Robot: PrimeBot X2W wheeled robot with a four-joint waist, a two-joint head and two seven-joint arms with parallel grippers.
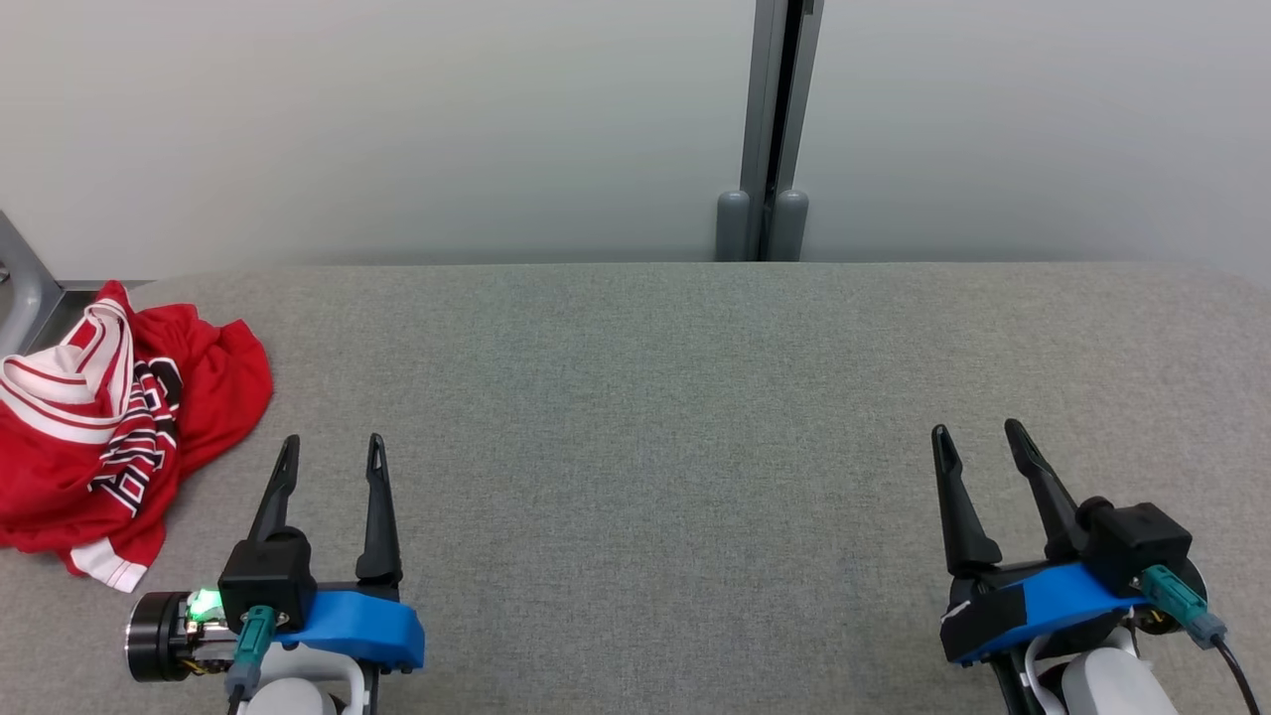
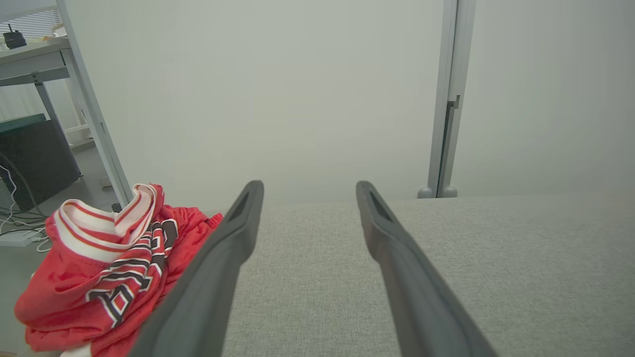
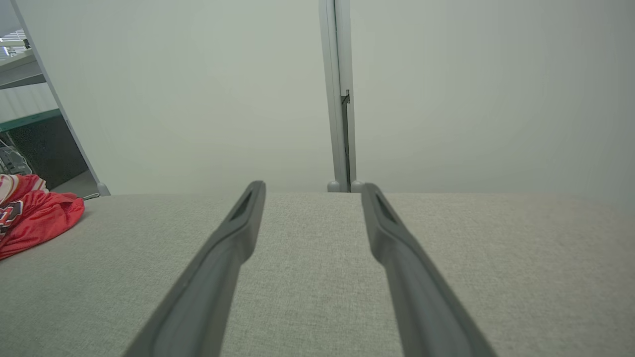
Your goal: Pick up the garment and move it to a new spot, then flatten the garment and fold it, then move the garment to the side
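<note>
The garment (image 1: 119, 427) lies at the counter's left edge, a crumpled red heap whose longer run goes from my side toward the wall. My left gripper (image 1: 333, 444) is near it on the right, fingers spread and empty, pointing past it. I judge this nearer arm must swing left to reach it. The grey cloth-covered counter (image 1: 645, 397) stretches on, backed by a pale partition with a grey post (image 1: 775, 129). My right gripper (image 1: 976, 429), also spread and empty, is well apart from the garment.

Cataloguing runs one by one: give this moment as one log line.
stage: pickup not begun | garment: crumpled, left edge of grey surface | left gripper: open, empty, near garment, apart | right gripper: open, empty
</note>
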